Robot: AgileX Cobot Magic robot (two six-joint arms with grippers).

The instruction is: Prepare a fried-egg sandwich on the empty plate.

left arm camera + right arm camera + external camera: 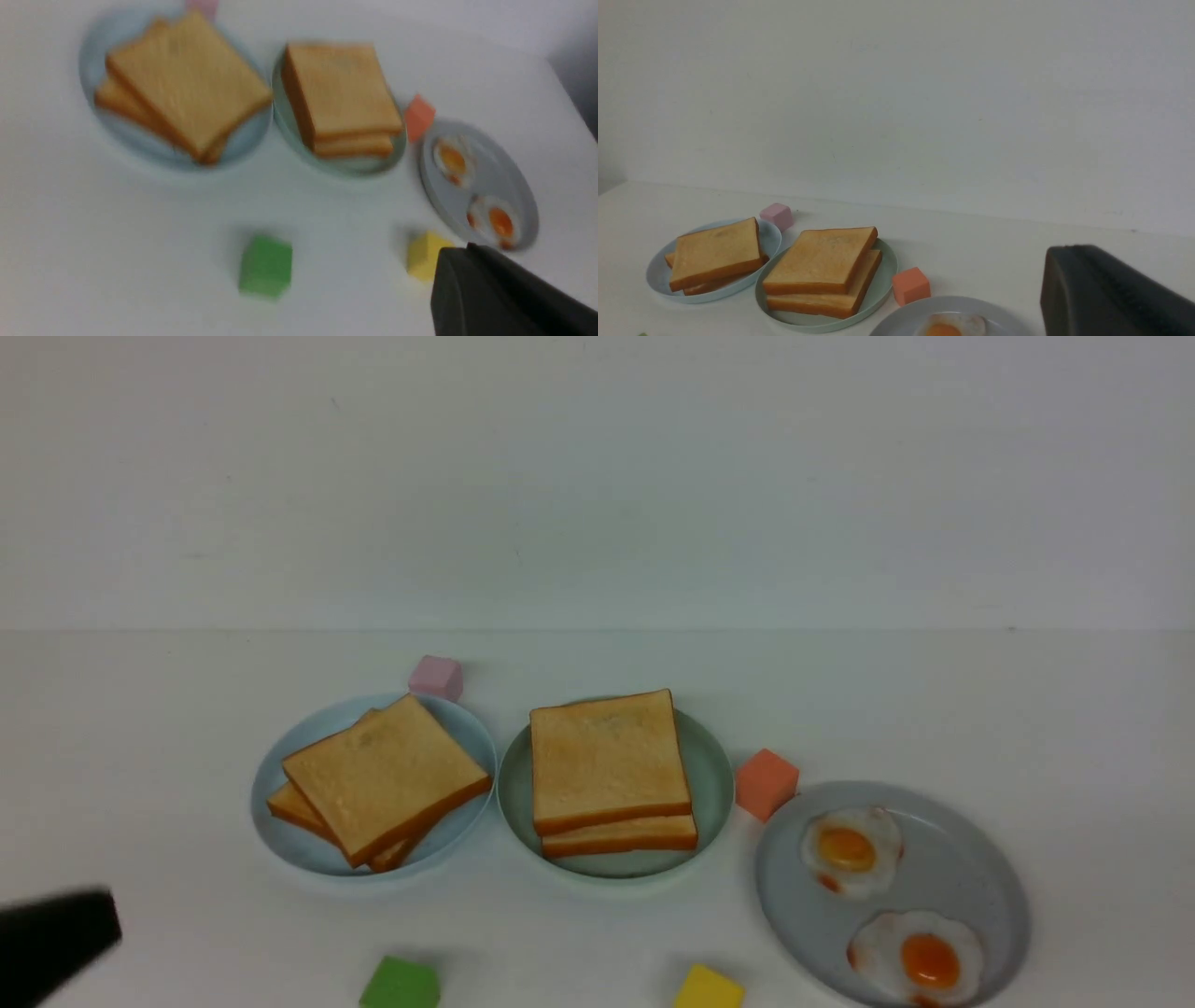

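Golden toast stack (611, 770) on the mint-green plate (711, 784) lies mid-table, nearer my empty, closed left gripper (56, 938) at the near-left edge.

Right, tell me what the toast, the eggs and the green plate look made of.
Toast slices: probably foam or soft plastic replicas, matte, with perfectly even edges and uniform crust. Fried eggs: likely moulded plastic or rubber, slightly glossy yolks. Mint-green plate: seemingly plastic or melamine, smooth satin surface; ceramic can't be excluded.
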